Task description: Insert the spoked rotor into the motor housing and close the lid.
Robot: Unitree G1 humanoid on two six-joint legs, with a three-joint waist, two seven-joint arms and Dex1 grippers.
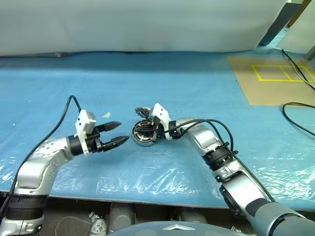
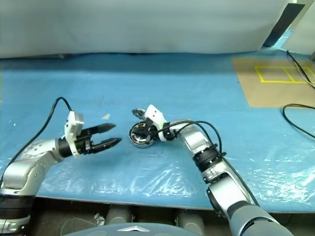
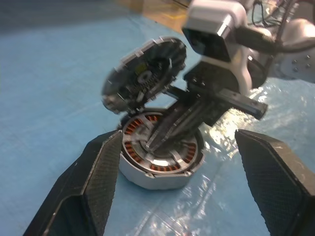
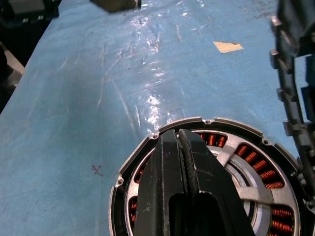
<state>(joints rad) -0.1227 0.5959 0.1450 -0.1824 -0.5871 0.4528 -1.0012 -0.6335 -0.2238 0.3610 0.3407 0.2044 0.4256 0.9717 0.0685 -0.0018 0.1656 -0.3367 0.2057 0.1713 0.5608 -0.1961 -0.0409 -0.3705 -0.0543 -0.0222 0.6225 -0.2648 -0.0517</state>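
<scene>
The motor housing (image 1: 144, 133) lies on the blue sheet, its copper windings (image 4: 256, 160) showing around a pale hub. The silver spoked rotor (image 4: 246, 189) appears to lie inside it. The lid (image 3: 142, 73) stands tilted up over the housing's far edge, toothed face toward the housing. My right gripper (image 4: 178, 133) is shut with nothing between its fingers, and its tips rest over the housing's open top. My left gripper (image 1: 123, 132) hangs open just left of the housing, apart from it; its fingers (image 3: 98, 172) frame the housing in the left wrist view.
A small tan paper scrap (image 1: 106, 115) lies behind my left gripper. A brown board with yellow tape lines (image 1: 275, 78) sits at the far right, and black cables (image 1: 295, 105) run beside it. The table's front edge (image 1: 147, 199) is close below both arms.
</scene>
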